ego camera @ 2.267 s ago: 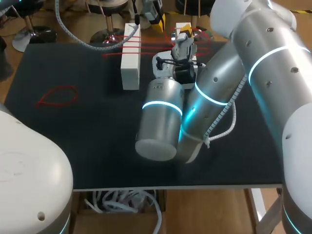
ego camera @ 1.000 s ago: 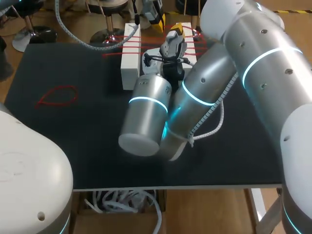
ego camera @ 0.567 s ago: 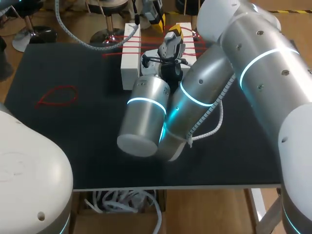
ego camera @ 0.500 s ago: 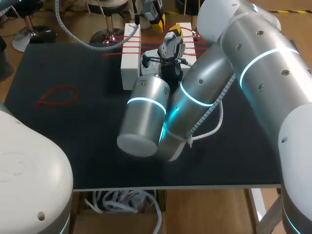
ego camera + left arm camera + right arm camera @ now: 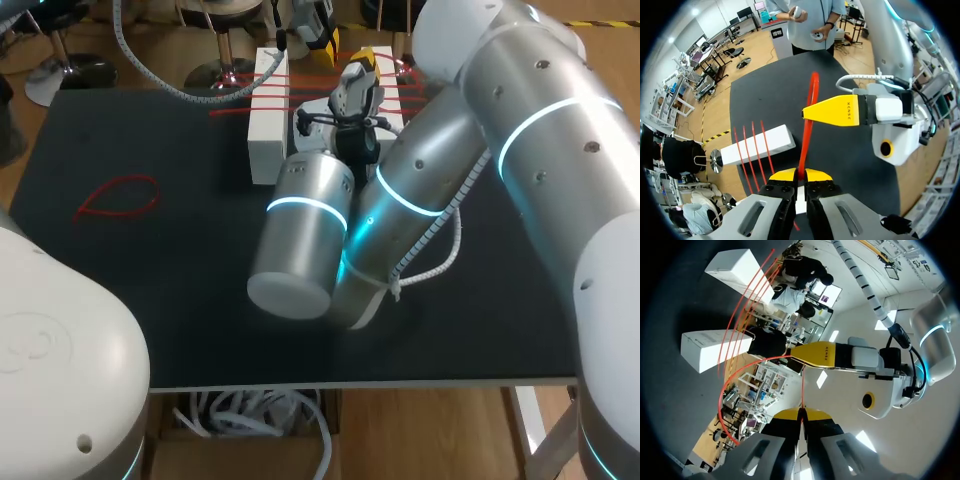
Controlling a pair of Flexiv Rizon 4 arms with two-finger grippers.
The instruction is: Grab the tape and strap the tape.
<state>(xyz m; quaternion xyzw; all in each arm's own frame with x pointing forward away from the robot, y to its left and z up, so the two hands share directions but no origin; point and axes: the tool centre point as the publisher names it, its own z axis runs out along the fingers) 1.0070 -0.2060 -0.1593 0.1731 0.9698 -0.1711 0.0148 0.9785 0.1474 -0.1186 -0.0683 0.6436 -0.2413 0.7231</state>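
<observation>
Left gripper (image 5: 800,175) and right gripper (image 5: 801,414) each pinch closed on a thin red tape loop (image 5: 805,137) beside two white cardboard boxes (image 5: 266,135) at the table's twelve o'clock. Pulling evenly, keeping it taut, should help it slip over both boxes.

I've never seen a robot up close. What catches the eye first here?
The huge silver right arm, ringed with glowing blue, sprawls across the middle of the black table. At the far edge, red tape runs in lines over white boxes, and the left gripper and right gripper both pinch it in their yellow tips. A loose red loop lies on the table's left.
</observation>
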